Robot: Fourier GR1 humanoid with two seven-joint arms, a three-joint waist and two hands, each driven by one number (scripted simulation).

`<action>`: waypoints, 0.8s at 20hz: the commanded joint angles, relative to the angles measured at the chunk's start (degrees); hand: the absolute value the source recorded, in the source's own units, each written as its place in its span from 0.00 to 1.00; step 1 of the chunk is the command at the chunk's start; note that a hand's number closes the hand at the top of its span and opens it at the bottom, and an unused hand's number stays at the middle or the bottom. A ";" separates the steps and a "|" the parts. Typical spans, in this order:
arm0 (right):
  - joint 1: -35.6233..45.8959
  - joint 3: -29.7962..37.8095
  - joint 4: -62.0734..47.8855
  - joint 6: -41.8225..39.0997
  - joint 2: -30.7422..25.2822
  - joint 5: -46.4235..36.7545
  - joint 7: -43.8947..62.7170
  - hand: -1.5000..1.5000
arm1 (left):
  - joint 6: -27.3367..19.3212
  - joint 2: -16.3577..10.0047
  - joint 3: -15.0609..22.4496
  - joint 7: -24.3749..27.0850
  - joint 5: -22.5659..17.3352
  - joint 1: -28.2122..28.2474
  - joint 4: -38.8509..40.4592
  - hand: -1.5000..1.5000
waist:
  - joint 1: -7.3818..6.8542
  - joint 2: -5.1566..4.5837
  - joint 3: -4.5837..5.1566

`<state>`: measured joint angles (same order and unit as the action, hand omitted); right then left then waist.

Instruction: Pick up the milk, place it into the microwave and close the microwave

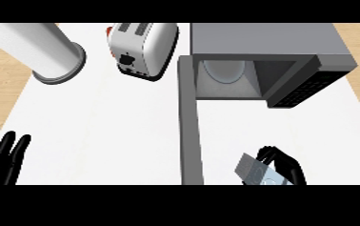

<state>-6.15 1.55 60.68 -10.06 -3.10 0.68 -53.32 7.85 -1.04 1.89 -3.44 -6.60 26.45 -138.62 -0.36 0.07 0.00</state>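
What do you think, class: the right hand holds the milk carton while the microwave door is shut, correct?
No. In the head view the microwave door stands open, not shut; the right hand does hold the milk carton.

Kitchen counter (105, 125), toaster (143, 48), open microwave (260, 63)

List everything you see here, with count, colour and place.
counter: one, white, under everything
microwave: one, grey, back right, door open
turntable plate: one, pale, inside microwave
toaster: one, white and silver, back centre
cylinder: one, white, grey base, back left
milk carton: one, pale grey-blue, front right, held
left hand: one, black, left edge, open, resting
right hand: one, black, front right, curled round milk carton
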 commanded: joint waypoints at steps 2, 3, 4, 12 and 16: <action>-1.29 -2.91 6.40 3.34 1.84 -2.43 2.48 1.00 | -0.42 -0.05 -2.09 -2.81 -0.33 -1.68 0.08 0.00 | 0.26 0.00 0.01; 1.36 -2.58 5.97 6.93 2.96 -2.48 5.61 1.00 | 2.74 -0.87 -3.99 0.19 -4.24 1.53 0.23 0.00 | 0.03 0.03 0.03; 2.20 -1.46 7.60 4.99 1.87 -1.27 6.54 1.00 | 2.57 -0.29 -4.80 0.58 -4.75 1.47 0.64 0.00 | 0.07 0.03 0.03; 13.76 -9.97 5.35 19.84 3.07 -1.82 13.28 1.00 | 4.19 -1.46 -7.62 0.80 -5.83 -0.70 4.13 0.00 | -0.27 -0.04 0.01; 21.75 -7.25 -1.14 23.09 3.08 -5.58 17.01 1.00 | 1.45 -0.93 -7.13 -3.35 -4.11 -4.22 2.91 0.00 | -0.24 -0.15 -0.02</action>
<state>9.12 -5.23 65.42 8.25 -0.39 -3.43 -37.94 10.39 -1.62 -4.35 -3.70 -10.37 24.35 -134.95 -0.48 0.02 0.02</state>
